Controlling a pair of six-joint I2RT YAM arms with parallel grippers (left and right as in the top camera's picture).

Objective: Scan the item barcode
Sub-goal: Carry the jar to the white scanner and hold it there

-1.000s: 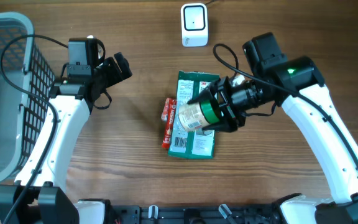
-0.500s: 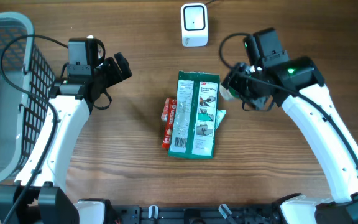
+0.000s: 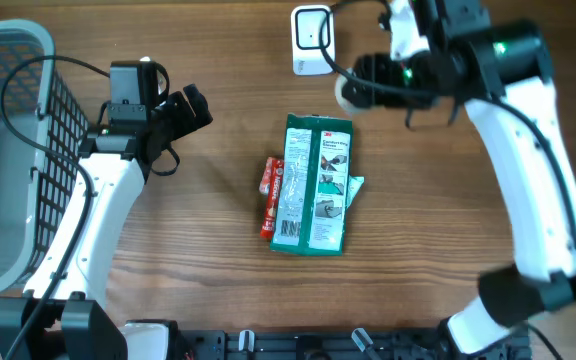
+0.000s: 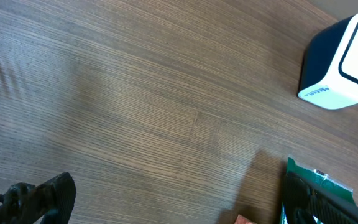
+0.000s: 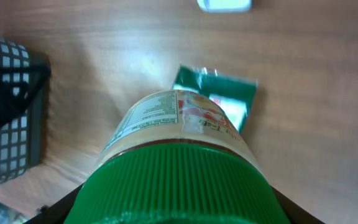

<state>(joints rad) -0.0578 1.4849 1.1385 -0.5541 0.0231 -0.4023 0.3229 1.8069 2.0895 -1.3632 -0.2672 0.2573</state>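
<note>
you have the jar [image 3: 346,93] held just right of the scanner [image 3: 313,40] | your right gripper [image 3: 360,85] clamped round its green-lidded end | your left gripper [image 3: 183,110] jaws apart, well left of scanner | green packet [image 3: 316,185] below scanner

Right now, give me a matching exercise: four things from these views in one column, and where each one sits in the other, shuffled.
Things:
1. green-lidded jar
2. white barcode scanner
3. green package
4. grey basket

Places:
A. at the table's left edge
B. held in the air
C. lying flat mid-table
D. at the far side of the table

Pairs: 1-B, 2-D, 3-C, 4-A
</note>
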